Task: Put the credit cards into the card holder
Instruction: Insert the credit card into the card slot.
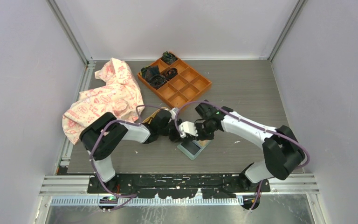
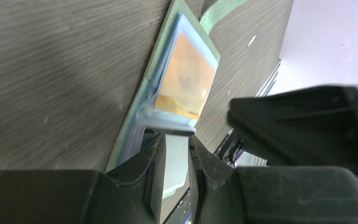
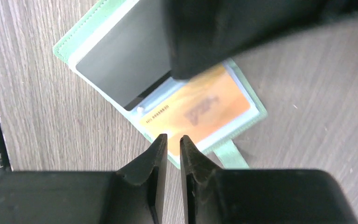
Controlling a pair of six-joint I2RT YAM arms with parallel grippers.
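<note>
The sage-green card holder (image 1: pixel 193 148) lies open on the table between both grippers. In the right wrist view its green rim (image 3: pixel 65 44) frames a black card (image 3: pixel 121 65) lying on one half, its edge at the blue slot lip. The other half shows an orange panel (image 3: pixel 200 109), and the tab (image 3: pixel 230 156) sticks out. My left gripper (image 2: pixel 177 136) hovers low over that card (image 2: pixel 175 163), jaws a narrow gap apart and empty. My right gripper (image 3: pixel 173 136) is slightly open and empty over the orange half. No pale card is in view.
An orange twelve-compartment tray (image 1: pixel 175 80) with dark items stands at the back centre. A patterned cloth (image 1: pixel 105 98) lies at the left. The two arms nearly meet over the card holder (image 2: pixel 135 126).
</note>
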